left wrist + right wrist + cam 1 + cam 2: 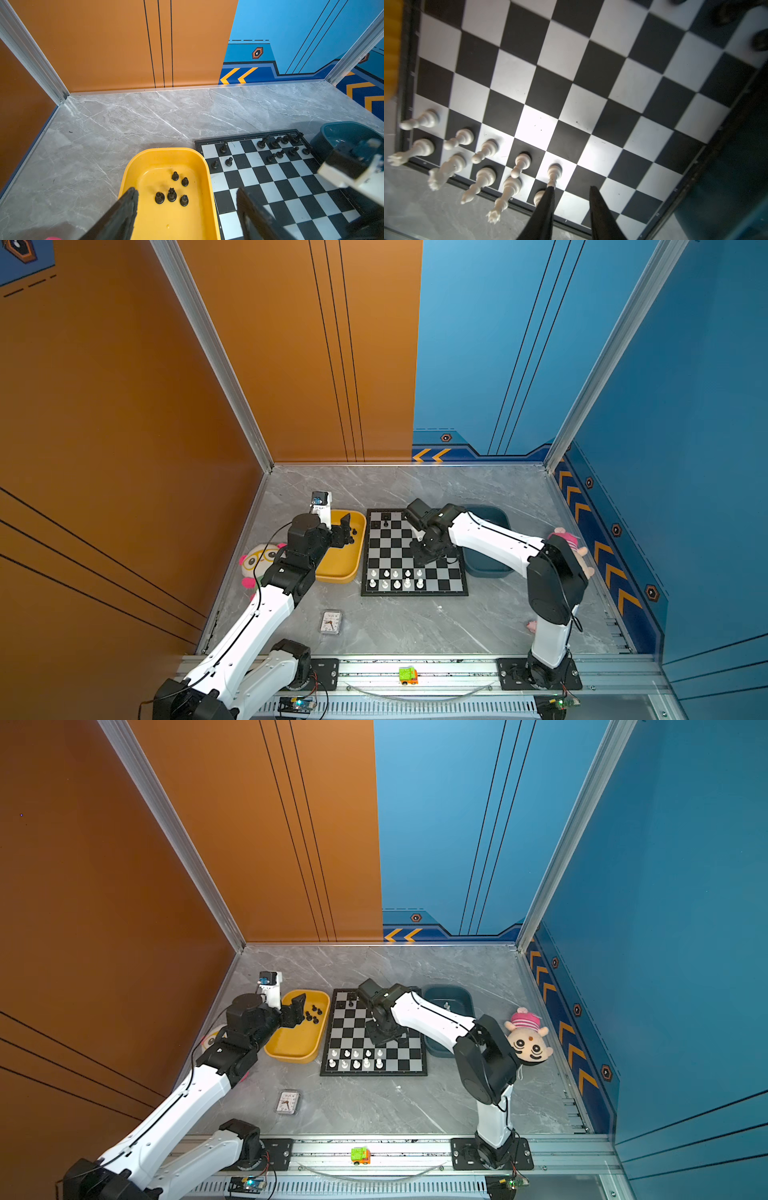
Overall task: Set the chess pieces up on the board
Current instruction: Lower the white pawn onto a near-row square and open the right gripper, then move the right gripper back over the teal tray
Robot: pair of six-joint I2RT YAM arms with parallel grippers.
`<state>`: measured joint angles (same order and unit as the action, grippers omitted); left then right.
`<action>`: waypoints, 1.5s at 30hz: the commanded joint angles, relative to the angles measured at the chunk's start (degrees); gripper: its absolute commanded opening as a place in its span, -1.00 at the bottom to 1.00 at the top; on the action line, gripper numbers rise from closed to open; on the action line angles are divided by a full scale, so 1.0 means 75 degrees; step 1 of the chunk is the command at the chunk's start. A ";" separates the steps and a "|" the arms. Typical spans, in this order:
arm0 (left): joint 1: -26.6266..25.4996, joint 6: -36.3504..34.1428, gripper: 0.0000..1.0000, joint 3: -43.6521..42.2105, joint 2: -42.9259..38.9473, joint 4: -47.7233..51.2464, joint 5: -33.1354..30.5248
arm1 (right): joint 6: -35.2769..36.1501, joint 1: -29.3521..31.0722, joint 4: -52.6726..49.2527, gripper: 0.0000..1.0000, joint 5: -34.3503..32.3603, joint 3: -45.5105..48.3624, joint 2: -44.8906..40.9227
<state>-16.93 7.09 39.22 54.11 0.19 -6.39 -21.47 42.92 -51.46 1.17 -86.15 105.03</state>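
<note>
Ten white chess pieces (485, 175) placed; right pincer (571, 188) parted, empty, already lifted clear of the pawns; left pincer (186, 190) open.

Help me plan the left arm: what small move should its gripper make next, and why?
Probably lower the left gripper onto one of the five glossy black chess pieces in the yellow oblong tray: its open, empty jaws hover above them, and black's rows on the black-and-silver chessboard have gaps.

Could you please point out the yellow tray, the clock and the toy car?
yellow tray (340, 565): in a top view, bare floor of the tray.
clock (331, 621): in a top view, middle of its face.
toy car (408, 675): in a top view, its green roof.
</note>
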 commanded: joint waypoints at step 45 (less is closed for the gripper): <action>0.0095 0.0028 0.51 0.0665 0.1033 0.0128 0.0231 | 0.0754 -0.4053 0.0942 -0.37 -0.0507 0.0688 0.0223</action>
<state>-16.82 7.14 42.15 61.73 0.69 -5.50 -16.32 12.84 -44.86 -3.03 -80.12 106.17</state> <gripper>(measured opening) 0.754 0.313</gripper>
